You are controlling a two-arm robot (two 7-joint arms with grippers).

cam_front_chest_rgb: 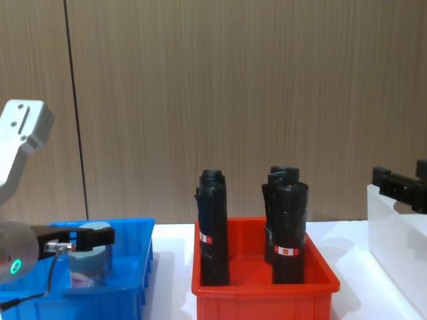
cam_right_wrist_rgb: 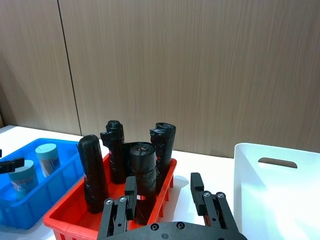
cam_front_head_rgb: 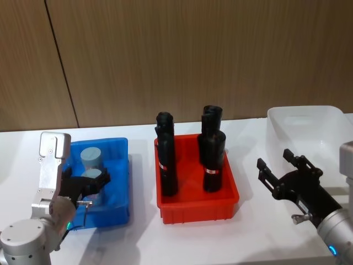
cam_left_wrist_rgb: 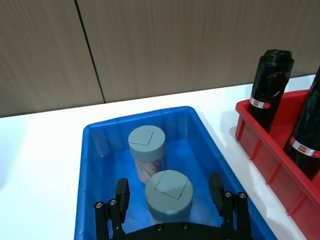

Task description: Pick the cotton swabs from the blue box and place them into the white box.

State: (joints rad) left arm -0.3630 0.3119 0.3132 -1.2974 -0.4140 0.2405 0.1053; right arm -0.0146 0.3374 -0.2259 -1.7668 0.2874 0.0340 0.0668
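A red bin (cam_front_head_rgb: 198, 212) sits on the white table (cam_front_head_rgb: 143, 237), roughly in the middle of the head view. Four tall black rolls (cam_right_wrist_rgb: 92, 172) stand upright inside it, two toward its left side and two toward its right, rising well above the rim. Each roll that faces the cameras wears a narrow red label (cam_front_head_rgb: 210, 171) around its lower half. Behind the table runs a brown wood-grain wall (cam_front_head_rgb: 193, 55), split by a dark vertical seam (cam_front_head_rgb: 60, 61) on the left.

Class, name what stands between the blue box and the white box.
The red bin of black rolls sits between the blue box and white box; head view.
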